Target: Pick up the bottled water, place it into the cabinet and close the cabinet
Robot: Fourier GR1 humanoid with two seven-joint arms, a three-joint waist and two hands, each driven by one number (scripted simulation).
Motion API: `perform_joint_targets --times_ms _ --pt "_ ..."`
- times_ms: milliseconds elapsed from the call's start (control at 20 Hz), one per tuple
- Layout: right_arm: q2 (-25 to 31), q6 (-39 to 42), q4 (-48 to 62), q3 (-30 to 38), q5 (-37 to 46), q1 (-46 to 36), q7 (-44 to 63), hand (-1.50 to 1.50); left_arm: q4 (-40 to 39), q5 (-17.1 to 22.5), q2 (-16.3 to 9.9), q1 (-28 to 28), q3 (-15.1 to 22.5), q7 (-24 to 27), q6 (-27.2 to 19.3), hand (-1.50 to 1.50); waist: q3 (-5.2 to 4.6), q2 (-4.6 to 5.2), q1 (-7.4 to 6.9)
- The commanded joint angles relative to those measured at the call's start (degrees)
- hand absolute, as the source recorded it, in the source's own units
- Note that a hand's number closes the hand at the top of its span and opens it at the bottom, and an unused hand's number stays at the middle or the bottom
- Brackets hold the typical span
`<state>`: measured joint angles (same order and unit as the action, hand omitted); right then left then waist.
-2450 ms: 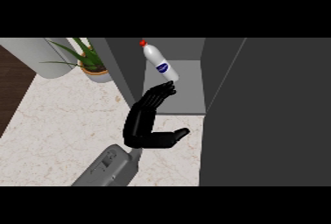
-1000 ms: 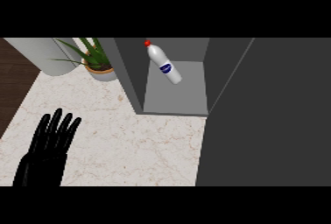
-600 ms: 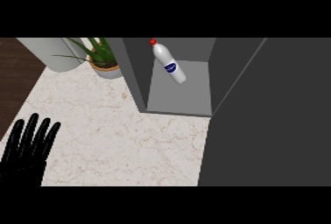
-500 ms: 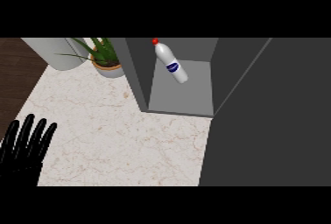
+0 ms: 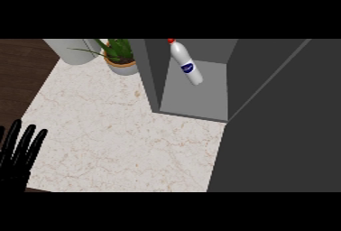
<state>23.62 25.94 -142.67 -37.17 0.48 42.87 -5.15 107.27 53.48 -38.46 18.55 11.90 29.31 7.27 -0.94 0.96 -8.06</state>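
The bottled water (image 5: 186, 64), white with a red cap and a blue label, stands inside the grey cabinet (image 5: 196, 97) at the back, leaning slightly. The cabinet's dark door (image 5: 279, 131) hangs open and fills the right side of the view. My left hand (image 5: 19, 153) shows at the lower left edge, fingers straight and pointing up, open, holding nothing, far from the bottle. My right hand is out of view.
A potted green plant (image 5: 120, 56) stands left of the cabinet, with a pale grey round container (image 5: 75, 48) behind it. The marble counter (image 5: 120, 144) spreads in front; dark wood floor (image 5: 20, 67) lies beyond its left edge.
My left hand was near the bottle in the cabinet, drew back to the lower left edge and opened. The view has shifted left; the bottle stays in place.
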Motion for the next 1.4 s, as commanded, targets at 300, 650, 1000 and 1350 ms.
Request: perform_joint_targets --times_ms 300,650,1000,1350 --pt "-0.78 3.21 -1.06 -8.24 1.0 -10.19 7.76 1.5 -0.05 0.99 -2.84 -0.84 -1.8 -0.94 3.6 -1.5 -0.35 1.18 -3.59" --pt "3.78 6.72 -2.26 -3.85 2.14 -18.19 9.01 1.5 -0.02 2.01 -3.98 -1.01 -2.22 -1.97 4.91 -1.5 -0.71 0.85 -6.04" --pt "3.56 6.29 -1.36 -3.37 0.66 -21.37 11.37 1.5 -0.47 2.61 -4.41 -0.55 -2.99 -1.98 5.69 -1.5 -0.86 0.6 -5.64" --pt "3.65 6.6 -1.07 -1.99 -0.84 -24.14 11.67 1.5 -1.44 2.94 -5.42 -0.81 -3.74 -2.38 7.0 -1.5 -0.93 1.01 -5.25"
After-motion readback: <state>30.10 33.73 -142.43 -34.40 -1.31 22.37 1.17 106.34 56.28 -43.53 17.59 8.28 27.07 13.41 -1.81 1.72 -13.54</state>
